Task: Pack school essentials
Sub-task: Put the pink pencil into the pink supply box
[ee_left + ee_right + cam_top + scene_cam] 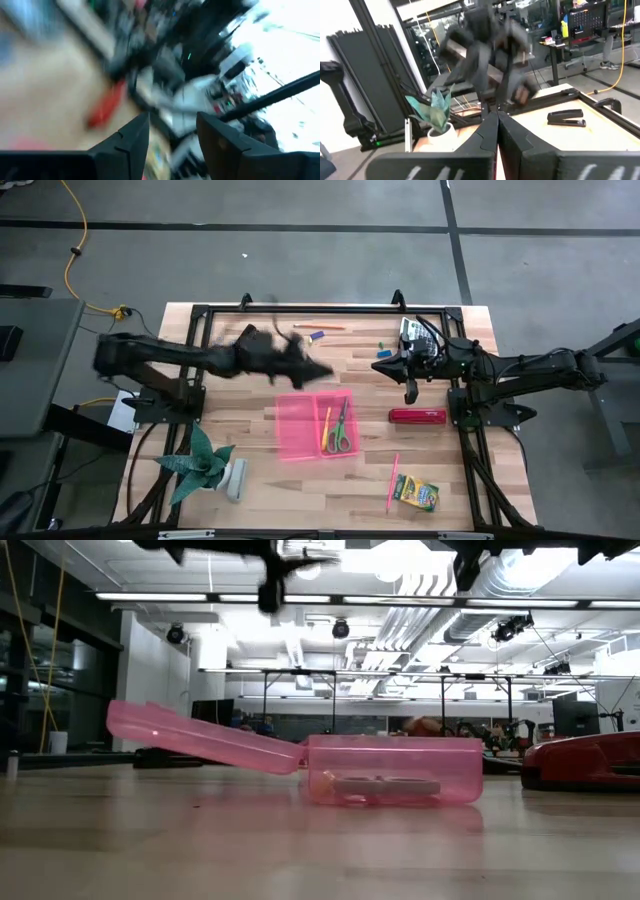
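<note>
school essentials are partly packed, by my reckoning from where i stand. starting at the jaws: the left gripper [322,370] hangs above the table with its two fingers [131,140] standing apart and nothing between them, just off the 12 o'clock edge of the pink case [315,426]. the right gripper [411,392] waits with its fingers pressed together and empty, out toward 2 o'clock from the case, just above the red stapler [417,416].

moving outward, the pink case lies open near the middle of the table, lid flung flat to one side. inside its tray i can see the green-handled scissors [341,427] and a yellow-orange pencil [326,430] lying next to them. from table height something pale rests on the tray floor, too hazy through the plastic to name.

outside the case: a pink pencil [392,482] at about 5 o'clock, the crayon box [416,492] touching or just beside it, a thin orange pencil [318,327] at 12 o'clock near the far edge, a small blue eraser [317,335] just beside that, and a tiny green eraser [381,346] at roughly 1 o'clock. the potted plant [205,465] sits near the 8 o'clock corner, well apart.

so i judge two items in, about five left to gather, and the lid not yet closed.
</note>
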Robot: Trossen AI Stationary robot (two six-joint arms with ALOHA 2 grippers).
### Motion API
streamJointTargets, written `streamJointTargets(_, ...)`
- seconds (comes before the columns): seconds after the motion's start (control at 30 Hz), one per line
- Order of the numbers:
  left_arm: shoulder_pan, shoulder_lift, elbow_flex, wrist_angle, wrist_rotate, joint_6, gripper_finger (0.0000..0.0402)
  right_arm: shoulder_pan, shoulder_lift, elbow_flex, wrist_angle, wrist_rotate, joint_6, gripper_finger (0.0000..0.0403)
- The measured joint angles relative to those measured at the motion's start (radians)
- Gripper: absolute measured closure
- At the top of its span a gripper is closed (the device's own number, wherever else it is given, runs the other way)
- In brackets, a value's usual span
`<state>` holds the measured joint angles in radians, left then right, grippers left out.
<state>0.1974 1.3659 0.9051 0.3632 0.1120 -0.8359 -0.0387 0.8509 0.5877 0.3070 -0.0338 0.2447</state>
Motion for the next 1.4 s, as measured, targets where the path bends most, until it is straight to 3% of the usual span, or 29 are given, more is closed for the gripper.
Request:
streamJointTargets(0.17,0.03,-0.229,0.0,-0.045,-0.07,0.409,0.0252,0.0,0.0,0.0,0.015,0.0,0.008,0.0402)
streamJointTargets(0.3,-0.034,-0.362,-0.038,-0.078,-0.182,0.614,0.0252,0.0,0.0,0.0,0.036,0.0,0.008,0.0402)
streamJointTargets(0.5,-0.163,-0.496,-0.249,-0.033,-0.35,0.609,0.0252,0.0,0.0,0.0,0.078,0.0,-0.01,0.0402)
streamJointTargets(0.63,-0.19,-0.576,-0.324,0.001,-0.34,0.611,0.0252,0.0,0.0,0.0,0.079,0.0,-0.018,0.0402)
streamJointTargets(0.83,-0.175,-0.661,-0.33,-0.057,-0.293,0.743,0.0265,0.0,0.0,0.0,0.079,0.0,-0.018,0.0402)
streamJointTargets(0.97,-0.163,-0.685,-0.33,-0.071,-0.299,0.761,0.03,0.0,0.0,0.0,0.079,0.0,-0.018,0.0402)
streamJointTargets(1.13,-0.151,-0.684,-0.33,-0.13,-0.304,0.761,0.0387,0.0,0.0,0.0,0.079,0.0,-0.015,0.0402)
streamJointTargets(1.3,-0.151,-0.678,-0.33,-0.135,-0.338,0.709,0.0399,-0.001,0.002,0.0,0.103,0.014,0.266,0.0402)
streamJointTargets(1.4,-0.151,-0.679,-0.33,-0.135,-0.34,0.709,0.0399,-0.001,0.008,0.0,0.106,0.101,0.32,0.0402)
